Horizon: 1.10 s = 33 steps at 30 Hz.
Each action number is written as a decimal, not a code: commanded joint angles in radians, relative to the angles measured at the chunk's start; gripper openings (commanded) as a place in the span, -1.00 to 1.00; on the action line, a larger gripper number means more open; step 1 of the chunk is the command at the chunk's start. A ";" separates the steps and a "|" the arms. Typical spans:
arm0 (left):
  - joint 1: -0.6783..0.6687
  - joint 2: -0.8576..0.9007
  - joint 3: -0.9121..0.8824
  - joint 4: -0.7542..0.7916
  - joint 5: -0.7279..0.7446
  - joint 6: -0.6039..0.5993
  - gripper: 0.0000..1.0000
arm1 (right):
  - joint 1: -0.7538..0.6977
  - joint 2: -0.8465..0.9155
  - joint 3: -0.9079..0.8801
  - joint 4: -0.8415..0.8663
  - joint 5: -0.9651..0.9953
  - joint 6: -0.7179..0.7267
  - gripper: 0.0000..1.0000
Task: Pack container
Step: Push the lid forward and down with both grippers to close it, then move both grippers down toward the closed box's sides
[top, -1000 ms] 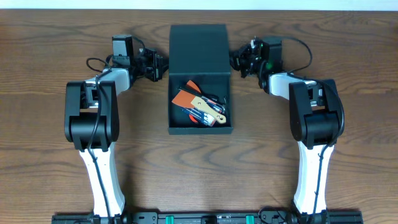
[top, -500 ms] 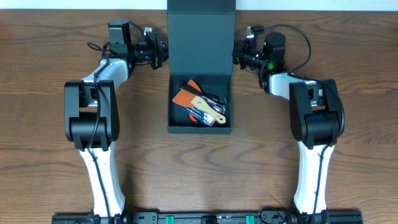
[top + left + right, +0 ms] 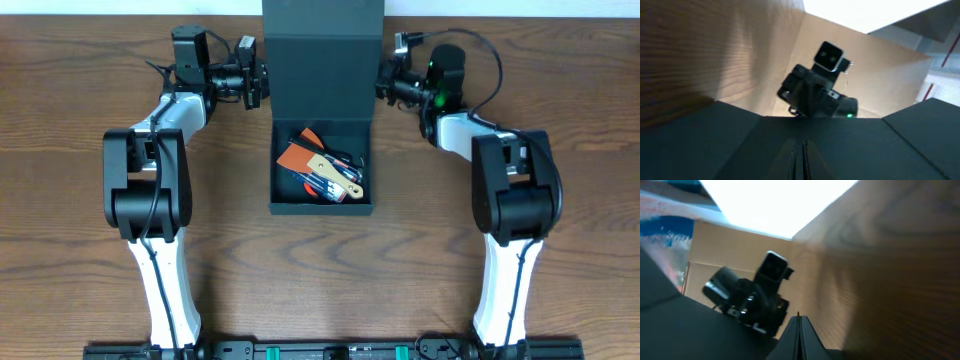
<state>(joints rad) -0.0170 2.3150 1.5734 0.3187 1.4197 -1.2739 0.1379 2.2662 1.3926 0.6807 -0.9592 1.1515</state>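
Note:
The container (image 3: 322, 206), a dark teal-black box, sits open at the table's centre with orange and wood-handled hand tools (image 3: 320, 168) inside. Its hinged lid (image 3: 322, 60) stands raised behind the opening. My left gripper (image 3: 262, 80) is shut and presses against the lid's left edge. My right gripper (image 3: 381, 82) is shut at the lid's right edge. In the left wrist view the closed fingers (image 3: 799, 147) lie against the dark lid (image 3: 715, 147). In the right wrist view the closed tip (image 3: 798, 319) pokes past the lid (image 3: 680, 332). Neither gripper holds anything.
Brown wooden table (image 3: 60, 200) spreads on both sides of the box. Both white and black arms (image 3: 145, 180) (image 3: 510, 190) reach from the near edge. Each wrist view shows the opposite arm's wrist (image 3: 817, 95) (image 3: 752, 300) across the lid.
The lid has swung up from lying flat behind the box to standing raised. Both shut grippers have moved toward the far edge with it.

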 commanded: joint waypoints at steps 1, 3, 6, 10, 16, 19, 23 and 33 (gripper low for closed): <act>-0.006 -0.046 0.028 0.008 0.068 0.024 -0.89 | 0.005 -0.080 0.016 -0.017 -0.038 -0.037 -0.97; -0.006 -0.059 0.028 0.010 0.089 0.024 -0.89 | 0.006 -0.103 0.016 -0.074 -0.047 -0.060 -0.97; -0.008 -0.078 0.028 0.010 0.117 0.024 -0.89 | 0.007 -0.136 0.016 -0.175 -0.052 -0.115 -0.97; -0.013 -0.112 0.028 0.010 0.116 0.024 -0.89 | 0.008 -0.192 0.016 -0.334 -0.034 -0.206 -0.97; -0.016 -0.153 0.028 0.009 0.090 -0.020 -0.89 | 0.008 -0.279 0.016 -0.581 0.035 -0.331 -0.97; -0.027 -0.166 0.028 0.009 0.087 -0.046 -0.88 | 0.008 -0.318 0.016 -0.664 0.053 -0.372 -0.98; -0.049 -0.179 0.028 0.009 0.088 -0.067 -0.89 | 0.008 -0.349 0.016 -0.722 0.059 -0.394 -0.97; -0.058 -0.191 0.028 0.039 0.129 -0.137 -0.89 | 0.041 -0.396 0.016 -0.878 0.100 -0.436 -0.97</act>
<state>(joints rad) -0.0811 2.1731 1.5734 0.3367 1.5234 -1.3674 0.1539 1.9244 1.3975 -0.1780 -0.8883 0.7586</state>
